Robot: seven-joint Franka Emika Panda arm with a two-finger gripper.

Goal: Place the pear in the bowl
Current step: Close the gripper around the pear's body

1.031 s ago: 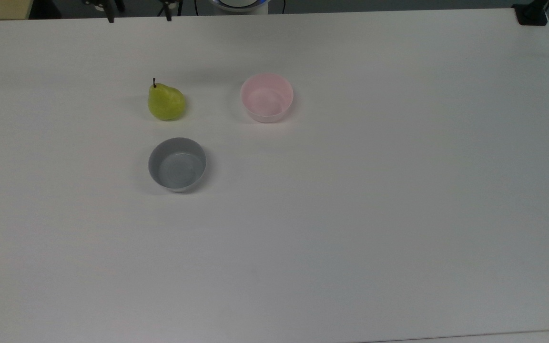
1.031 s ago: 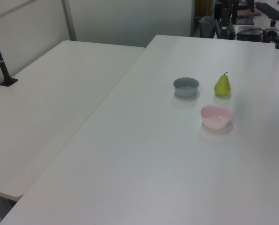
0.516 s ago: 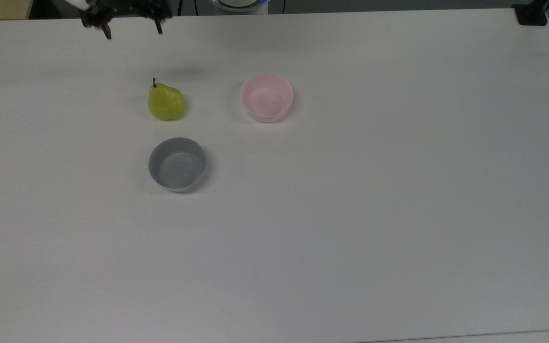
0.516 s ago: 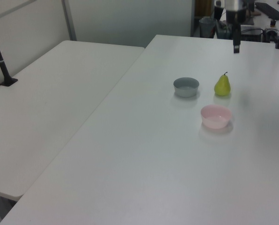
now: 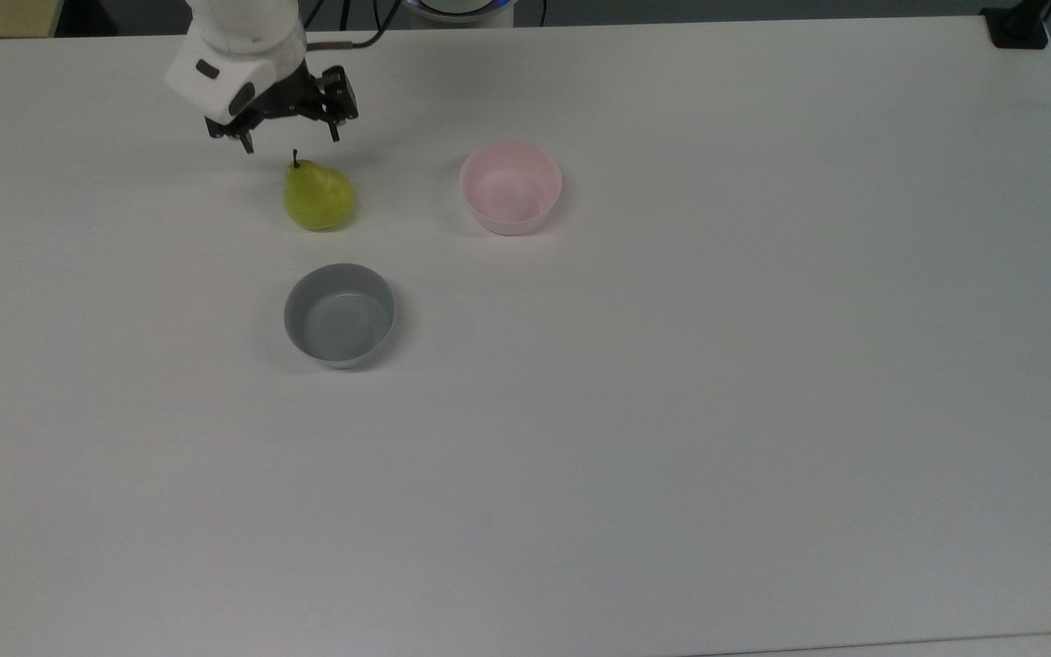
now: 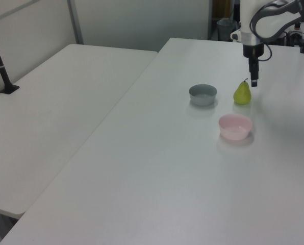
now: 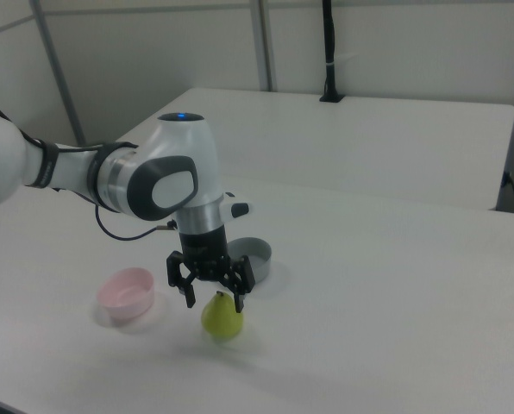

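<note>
Descending since half a second ago, pincer (image 7: 212, 302) now hangs wide open just above pear (image 5: 317, 196), bowl (image 5: 511, 186) empty — grasp next.

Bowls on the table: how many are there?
2. The pink bowl sits to the top view's right of the pear; the grey bowl sits below the pear in the top view. Both look empty.

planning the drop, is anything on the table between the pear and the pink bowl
Nothing visible. The pear and the pink bowl have bare table between them. The grey bowl sits off that line, below the pear in the top view.
</note>
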